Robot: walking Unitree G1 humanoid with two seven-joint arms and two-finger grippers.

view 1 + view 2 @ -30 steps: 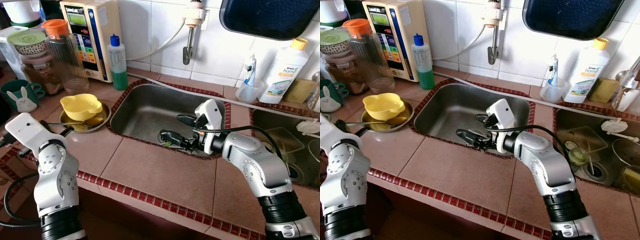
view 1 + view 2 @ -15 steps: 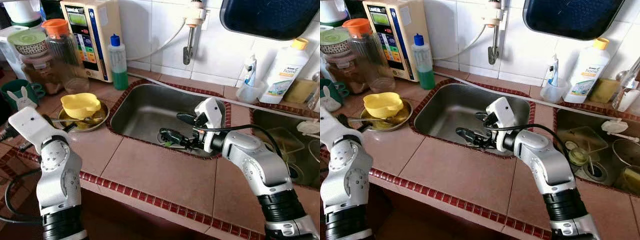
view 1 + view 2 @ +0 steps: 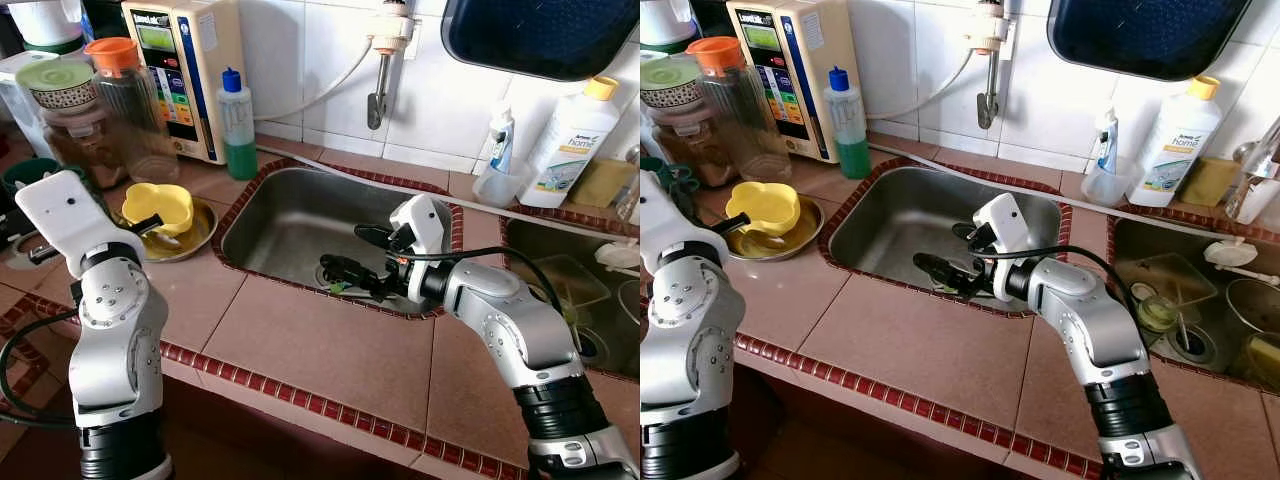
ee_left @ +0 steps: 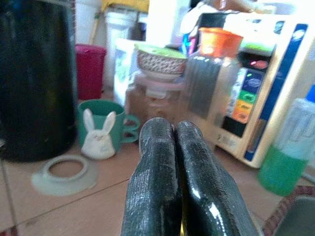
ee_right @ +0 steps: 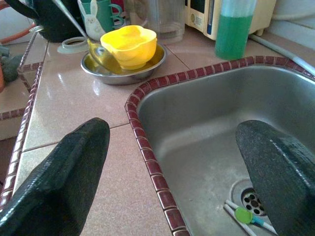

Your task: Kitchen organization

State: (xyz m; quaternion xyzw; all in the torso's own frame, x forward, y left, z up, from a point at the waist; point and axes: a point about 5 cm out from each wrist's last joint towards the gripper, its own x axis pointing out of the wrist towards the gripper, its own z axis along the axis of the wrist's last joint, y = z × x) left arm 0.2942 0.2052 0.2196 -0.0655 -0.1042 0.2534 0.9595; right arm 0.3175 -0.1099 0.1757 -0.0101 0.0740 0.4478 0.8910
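Lifting the ladle looks under way: right gripper (image 3: 352, 254), jaws wide, hangs mid-frame over the steel sink (image 3: 280, 215); left gripper (image 4: 170, 182), pressed shut, holds the ladle's handle at left, needing to stay shut.

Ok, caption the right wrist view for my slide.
Open right gripper over the steel sink, yellow scalloped bowl in a metal dish beyond.

We see a yellow bowl (image 3: 159, 205) in a silver dish (image 3: 196, 237), left of the steel-grey sink (image 3: 290, 215). Behind the sink stand a green-filled, blue-capped bottle (image 3: 237, 125) and an orange-lidded jar (image 3: 125, 105). The counter (image 3: 300, 345) is brown tile, edged dark red.
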